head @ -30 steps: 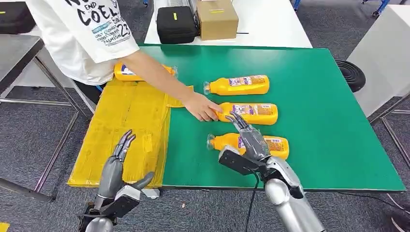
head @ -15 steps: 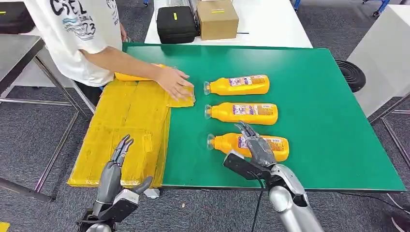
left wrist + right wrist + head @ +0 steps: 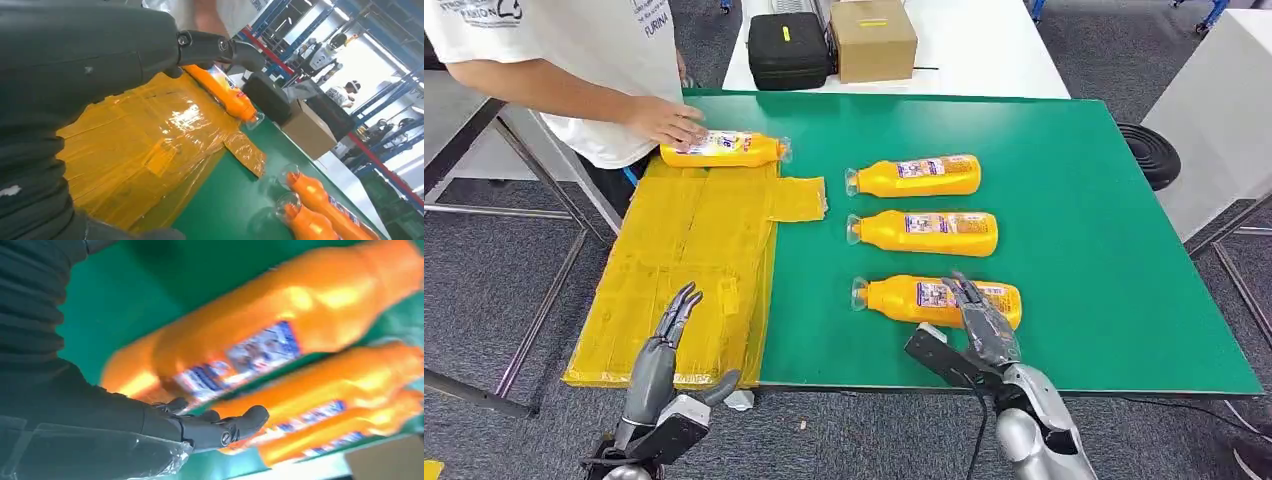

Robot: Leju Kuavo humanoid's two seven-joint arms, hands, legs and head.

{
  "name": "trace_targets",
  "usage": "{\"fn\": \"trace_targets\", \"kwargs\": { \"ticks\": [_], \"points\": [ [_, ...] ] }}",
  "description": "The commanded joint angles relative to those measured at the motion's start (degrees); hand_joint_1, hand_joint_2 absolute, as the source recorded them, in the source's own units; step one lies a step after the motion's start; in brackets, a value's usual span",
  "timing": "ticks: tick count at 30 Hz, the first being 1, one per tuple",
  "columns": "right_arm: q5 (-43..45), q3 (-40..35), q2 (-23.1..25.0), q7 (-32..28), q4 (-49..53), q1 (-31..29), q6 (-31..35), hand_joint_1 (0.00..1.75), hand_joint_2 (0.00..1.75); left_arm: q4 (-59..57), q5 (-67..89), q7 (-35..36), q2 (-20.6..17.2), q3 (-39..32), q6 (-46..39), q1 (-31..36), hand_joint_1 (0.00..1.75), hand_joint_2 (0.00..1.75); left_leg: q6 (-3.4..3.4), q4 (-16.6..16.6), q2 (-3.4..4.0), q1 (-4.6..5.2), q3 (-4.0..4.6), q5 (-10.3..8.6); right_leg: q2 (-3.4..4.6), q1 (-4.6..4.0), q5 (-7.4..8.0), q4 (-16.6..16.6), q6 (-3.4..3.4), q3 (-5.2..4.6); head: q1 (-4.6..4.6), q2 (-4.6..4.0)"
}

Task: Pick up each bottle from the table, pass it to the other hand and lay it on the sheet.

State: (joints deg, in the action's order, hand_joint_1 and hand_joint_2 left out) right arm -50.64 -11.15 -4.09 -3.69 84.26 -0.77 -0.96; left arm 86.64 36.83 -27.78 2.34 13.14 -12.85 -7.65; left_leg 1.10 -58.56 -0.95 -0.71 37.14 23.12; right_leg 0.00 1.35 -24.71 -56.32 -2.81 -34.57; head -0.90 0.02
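Three bottles lie in a row on the green table point(image 3: 1104, 200); the right hand point(image 3: 980, 322), fingers spread and holding nothing, hovers over the near bottle point(image 3: 939, 300). The left hand point(image 3: 667, 345) is released over the near edge of the yellow sheet point(image 3: 684, 260). A fourth bottle point(image 3: 722, 149) lies at the sheet's far end, a person's hand point(image 3: 664, 122) touching it.

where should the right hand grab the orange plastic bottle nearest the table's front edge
Probably around the labelled middle of the nearest orange plastic bottle, coming down from above. It lies on its side on the green table, clear cap toward the yellow sheet, and the right hand hovers open over that wide body.
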Motion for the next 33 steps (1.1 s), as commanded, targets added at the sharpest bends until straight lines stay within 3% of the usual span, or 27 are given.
{"fn": "trace_targets", "kwargs": {
  "ticks": [1,7,33],
  "points": [
    [-0.9,4.5,1.0,1.5,-1.6,0.5,-1.0,0.00,1.75,-1.9,-0.2,0.3,0.2,-0.8,0.5,1.1,0.00,1.75,-0.01,0.0,0.03,-0.02,-0.15,0.05,-0.02,-0.05,-0.04,0.0,0.11,0.17,0.00,0.00],
    [-0.3,7.6,0.3,1.6,-8.0,-3.0,-1.6,0.00,1.75,-3.5,-1.3,0.4,0.6,-0.8,1.2,2.7,0.00,1.75,0.00,0.1,0.04,-0.01,-0.32,0.04,-0.03,-0.04,-0.03,0.1,0.14,0.34,0.00,0.00],
    [-2.1,7.2,0.5,0.0,-8.6,-7.5,-0.7,0.00,1.75,-5.0,-2.4,-0.4,0.7,-1.5,1.1,3.6,0.00,1.75,-0.01,0.0,0.09,-0.01,-0.19,0.03,0.04,-0.03,-0.01,0.1,0.10,0.18,0.00,0.00]
  ]
}}
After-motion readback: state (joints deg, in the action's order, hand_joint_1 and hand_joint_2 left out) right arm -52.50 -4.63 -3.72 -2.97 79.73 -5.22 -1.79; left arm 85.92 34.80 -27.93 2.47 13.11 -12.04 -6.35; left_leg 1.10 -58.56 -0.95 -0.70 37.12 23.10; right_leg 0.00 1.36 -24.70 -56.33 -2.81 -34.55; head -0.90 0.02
